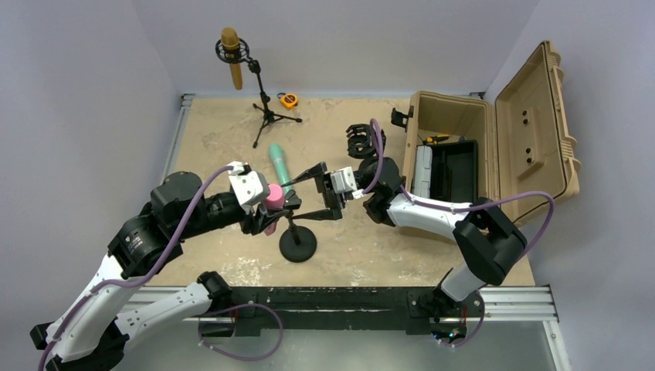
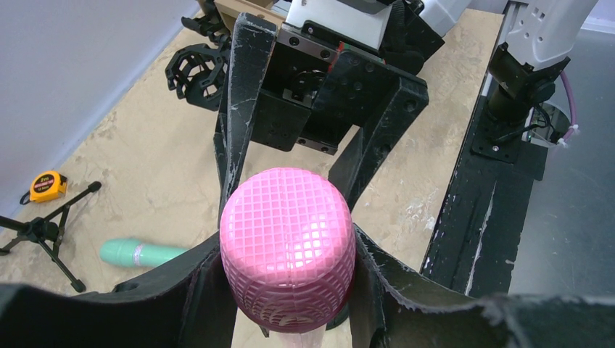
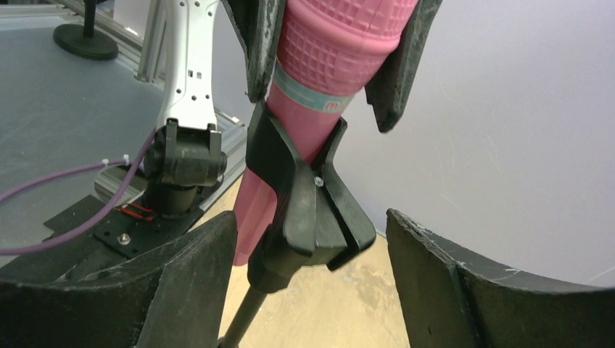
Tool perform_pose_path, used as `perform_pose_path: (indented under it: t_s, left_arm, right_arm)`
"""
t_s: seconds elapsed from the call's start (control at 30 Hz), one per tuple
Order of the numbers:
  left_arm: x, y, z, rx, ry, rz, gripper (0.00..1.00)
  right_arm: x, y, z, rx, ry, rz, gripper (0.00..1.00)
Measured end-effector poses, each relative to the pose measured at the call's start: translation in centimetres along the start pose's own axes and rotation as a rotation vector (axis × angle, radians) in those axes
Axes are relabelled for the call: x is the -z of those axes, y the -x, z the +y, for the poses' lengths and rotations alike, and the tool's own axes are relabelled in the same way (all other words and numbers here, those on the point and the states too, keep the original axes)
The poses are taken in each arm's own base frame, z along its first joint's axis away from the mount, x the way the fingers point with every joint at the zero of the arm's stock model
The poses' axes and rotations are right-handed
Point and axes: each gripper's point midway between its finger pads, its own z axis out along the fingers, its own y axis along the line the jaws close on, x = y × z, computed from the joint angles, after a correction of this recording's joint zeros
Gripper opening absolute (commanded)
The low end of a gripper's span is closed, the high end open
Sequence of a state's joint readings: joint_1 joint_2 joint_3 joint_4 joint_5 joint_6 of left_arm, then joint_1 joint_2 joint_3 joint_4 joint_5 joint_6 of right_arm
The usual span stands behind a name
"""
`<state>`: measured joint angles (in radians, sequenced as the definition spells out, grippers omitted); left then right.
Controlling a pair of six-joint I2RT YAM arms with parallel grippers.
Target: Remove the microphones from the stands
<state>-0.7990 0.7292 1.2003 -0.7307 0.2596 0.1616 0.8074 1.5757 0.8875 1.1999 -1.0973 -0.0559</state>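
A pink microphone sits in the black clip of a short stand with a round black base. My left gripper is shut on the microphone's mesh head; its fingers also show on both sides of the head in the right wrist view. My right gripper is open, its fingers on either side of the clip without touching it. The microphone's body still rests in the clip.
A gold microphone stands on a tripod stand at the back left. A teal microphone, a yellow tape measure, a black shock mount and an open tan case at right lie around.
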Motion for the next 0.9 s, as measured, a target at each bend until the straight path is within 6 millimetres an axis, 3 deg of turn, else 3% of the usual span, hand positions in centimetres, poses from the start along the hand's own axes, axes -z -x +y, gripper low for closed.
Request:
perform_pose_path:
  t_s: [0.37, 0.7, 0.83, 0.9]
  left_arm:
    - [0.15, -0.02, -0.11, 0.0, -0.003, -0.001, 0.0]
    - [0.07, -0.03, -0.15, 0.0, -0.007, 0.0, 0.0]
    - [0.06, -0.02, -0.16, 0.0, -0.008, 0.0, 0.0]
    - [0.06, -0.02, -0.16, 0.0, -0.008, 0.0, 0.0]
  right_arm:
    - [0.63, -0.07, -0.01, -0.008, 0.009, 0.004, 0.75]
    - [0.54, 0.18, 0.35, -0.014, 0.038, 0.0, 0.66]
    - [0.41, 0.49, 0.12, -0.01, 0.039, -0.005, 0.47]
    - [0.4, 0.51, 0.1, -0.018, 0.037, -0.006, 0.23]
